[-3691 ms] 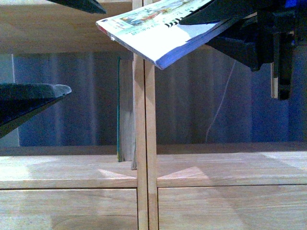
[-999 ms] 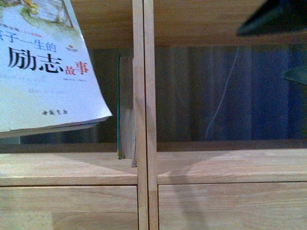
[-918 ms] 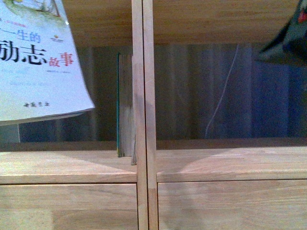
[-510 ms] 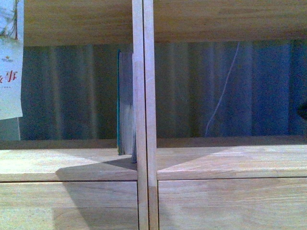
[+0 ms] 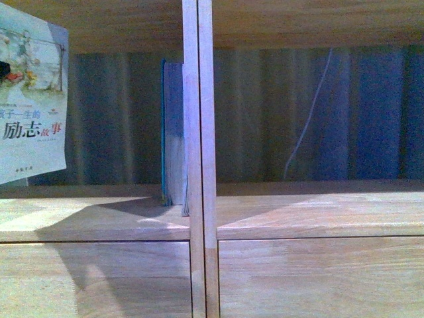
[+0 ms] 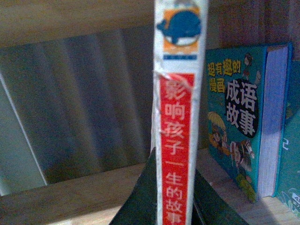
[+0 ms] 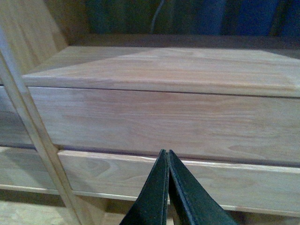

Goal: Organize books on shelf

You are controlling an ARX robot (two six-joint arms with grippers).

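left gripper: jaws pinching white paperback, held upright at shelf left compartment, well apart from teal book | right gripper: jaws pressed together, empty | risk: released with nothing beside it, the thin paperback may topple.

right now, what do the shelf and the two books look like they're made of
Shelf: light wood with visible grain lines and plank joints, matt finish; solid or veneer, cannot tell.
White paperback: paper with a thin printed card cover; the spine is creased.
Teal book: printed cover around a thick paper page block; hard or soft cover is unclear.
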